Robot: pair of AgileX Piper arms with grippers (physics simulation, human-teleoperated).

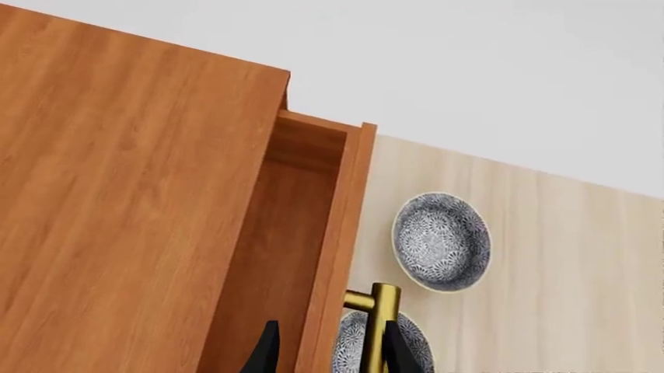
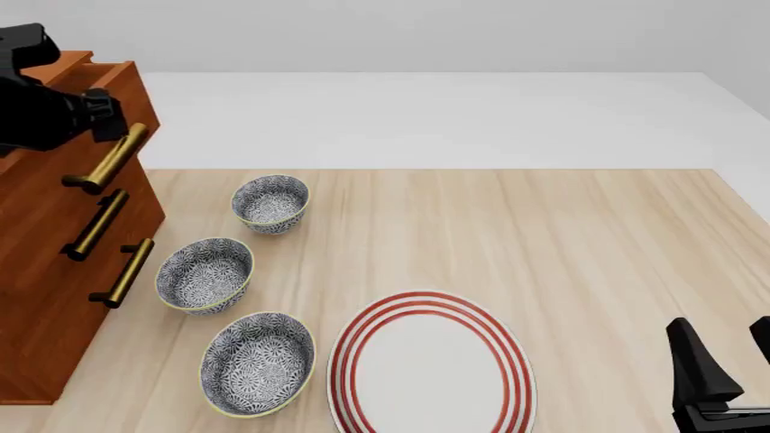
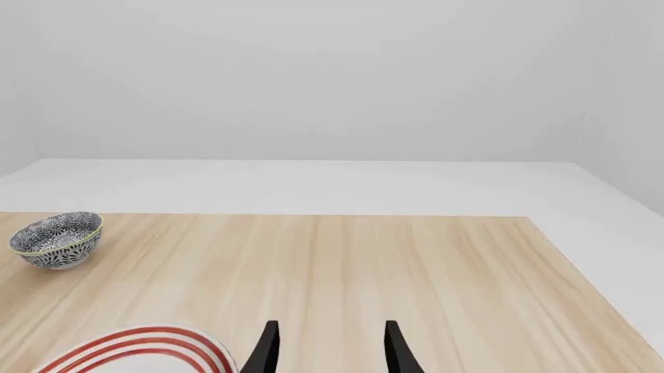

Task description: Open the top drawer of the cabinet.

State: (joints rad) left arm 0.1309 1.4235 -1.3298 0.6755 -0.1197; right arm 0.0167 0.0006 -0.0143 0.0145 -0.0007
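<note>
The cabinet [image 2: 49, 271] stands at the table's left edge, and its flat top [image 1: 124, 194] fills much of the left wrist view. The top drawer [image 2: 141, 97] sits pulled partly out, with its inside [image 1: 280, 233] showing. My left gripper [image 2: 106, 115] is at the far end of that drawer's brass handle [image 2: 111, 161]. It is open, and its fingers straddle the drawer front [image 1: 347, 202] and the handle [image 1: 382, 299]. Over the table's near right corner, my right gripper [image 2: 724, 347] is open and holds nothing [image 3: 326, 342].
Three patterned bowls [image 2: 270, 203] [image 2: 205, 273] [image 2: 256, 363] stand in a row just right of the cabinet. A red-ringed plate [image 2: 431, 374] lies near the front edge. The two lower drawers are closed, with handles [image 2: 96, 225] [image 2: 123, 273] sticking out.
</note>
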